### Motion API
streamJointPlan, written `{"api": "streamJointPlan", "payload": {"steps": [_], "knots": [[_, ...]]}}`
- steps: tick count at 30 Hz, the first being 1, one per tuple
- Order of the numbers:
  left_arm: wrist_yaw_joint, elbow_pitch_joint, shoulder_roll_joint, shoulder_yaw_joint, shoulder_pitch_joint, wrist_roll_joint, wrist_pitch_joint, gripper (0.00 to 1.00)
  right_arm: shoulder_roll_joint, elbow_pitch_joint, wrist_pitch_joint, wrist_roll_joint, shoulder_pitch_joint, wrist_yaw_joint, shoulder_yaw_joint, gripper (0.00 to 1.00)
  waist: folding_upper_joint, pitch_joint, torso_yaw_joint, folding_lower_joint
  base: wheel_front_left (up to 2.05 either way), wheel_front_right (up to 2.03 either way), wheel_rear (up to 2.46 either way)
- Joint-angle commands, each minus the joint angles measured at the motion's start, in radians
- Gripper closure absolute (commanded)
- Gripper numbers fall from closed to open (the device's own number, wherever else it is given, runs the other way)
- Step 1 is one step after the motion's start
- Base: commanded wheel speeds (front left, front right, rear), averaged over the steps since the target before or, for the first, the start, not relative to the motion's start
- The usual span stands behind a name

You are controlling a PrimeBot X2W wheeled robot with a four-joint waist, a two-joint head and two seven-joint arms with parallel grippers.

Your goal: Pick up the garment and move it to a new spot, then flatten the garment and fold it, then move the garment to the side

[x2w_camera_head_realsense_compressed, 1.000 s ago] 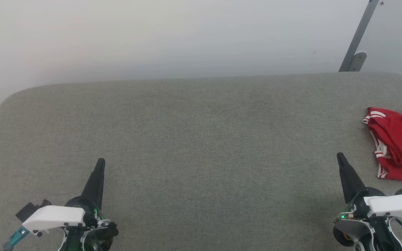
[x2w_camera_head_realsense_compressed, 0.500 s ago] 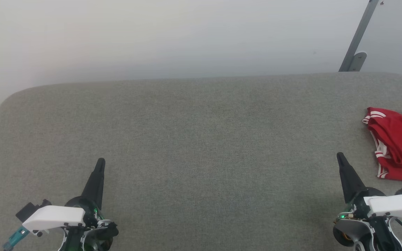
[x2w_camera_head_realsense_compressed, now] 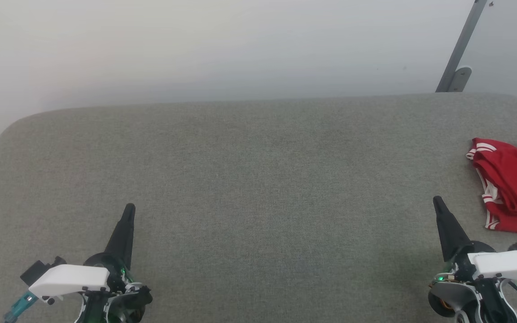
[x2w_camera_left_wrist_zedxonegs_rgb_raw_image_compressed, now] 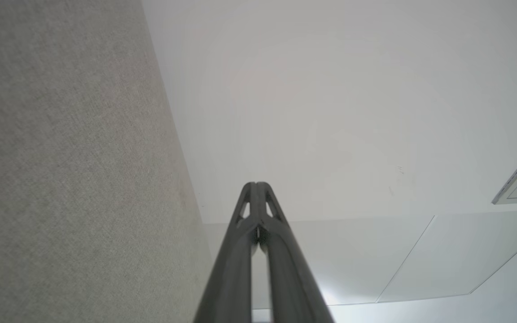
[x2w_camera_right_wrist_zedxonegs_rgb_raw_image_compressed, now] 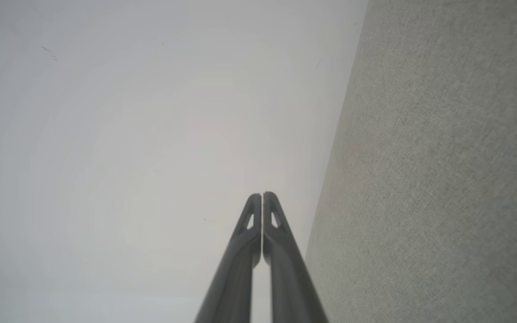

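Against pale wall (x2w_camera_head_realsense_compressed: pixel 195 45): grey fabric surface (x2w_camera_head_realsense_compressed: pixel 258 179), crumpled garment (x2w_camera_head_realsense_compressed: pixel 512 184) at right edge.

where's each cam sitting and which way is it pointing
Head view: on the head, facing forward and down at the grey cushion and the red garment at far right; left pincer and right pincer show, shut.
Left wrist view: on that wrist, facing along the left pincer to the white wall, cushion alongside.
Right wrist view: the same along the right pincer, mirrored.
All share cushion and wall.
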Motion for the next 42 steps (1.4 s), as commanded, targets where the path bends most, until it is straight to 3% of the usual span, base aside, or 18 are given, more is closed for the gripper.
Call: {"api": "streamJointPlan", "payload": {"steps": [1,42], "knots": [[-0.003,-0.001,-0.002,0.003,-0.011,-0.003,0.003,1.0,0.003,-0.003,0.002,0.004,-0.005,0.0,-0.001,1.0,-0.0001,0.0,0.0,0.0,0.0,0.0,0.0],[-0.003,-0.001,-0.002,0.002,-0.011,-0.004,0.003,1.0,0.003,-0.003,0.002,0.004,-0.005,0.0,-0.001,1.0,-0.0001,0.0,0.0,0.0,0.0,0.0,0.0]]}}
